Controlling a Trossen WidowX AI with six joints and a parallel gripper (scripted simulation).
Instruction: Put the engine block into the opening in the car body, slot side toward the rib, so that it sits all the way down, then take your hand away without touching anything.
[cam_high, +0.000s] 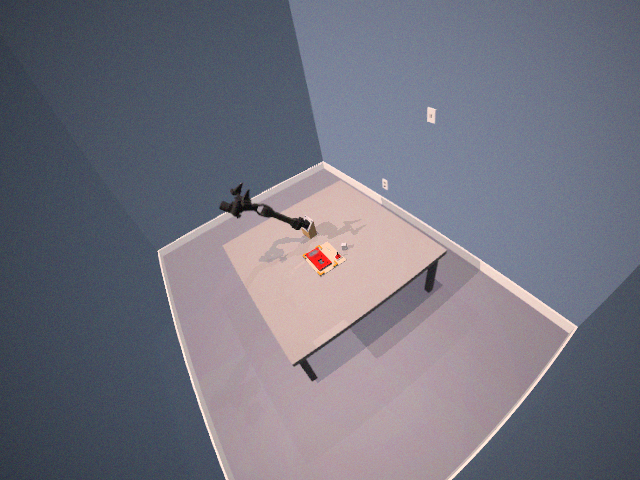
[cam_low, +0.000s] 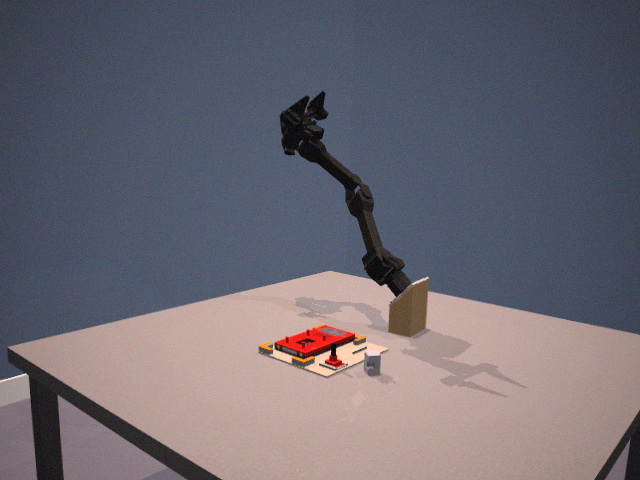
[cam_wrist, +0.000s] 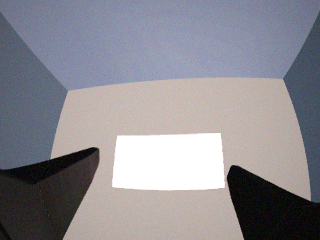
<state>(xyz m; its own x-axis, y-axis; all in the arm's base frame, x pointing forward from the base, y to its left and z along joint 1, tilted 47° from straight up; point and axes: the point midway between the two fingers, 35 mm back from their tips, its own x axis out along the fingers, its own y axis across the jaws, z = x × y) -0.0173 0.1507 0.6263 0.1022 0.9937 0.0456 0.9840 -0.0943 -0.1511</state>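
Your fingers (cam_low: 311, 105) stand wide and hold nothing, raised high above the surface (cam_low: 206, 413), well apart from the engine block (cam_low: 371, 361) beside the car body (cam_low: 312, 341).

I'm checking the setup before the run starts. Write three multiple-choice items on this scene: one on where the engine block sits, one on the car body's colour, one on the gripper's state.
1. Where is the small grey engine block?
A. In the car body's opening
B. On the table beside the base board
C. Between the gripper's fingers

2. What colour is the car body?
A. Red
B. Green
C. White

3. How does the gripper stand?
A. Shut on the block
B. Open, raised high, pointing up
C. Open, down at the car body

Key: 1 B, the block stands on the table by the board's edge. 2 A, the body is bright red on a pale board. 3 B, the wrist view shows spread fingers with only the ceiling between them.
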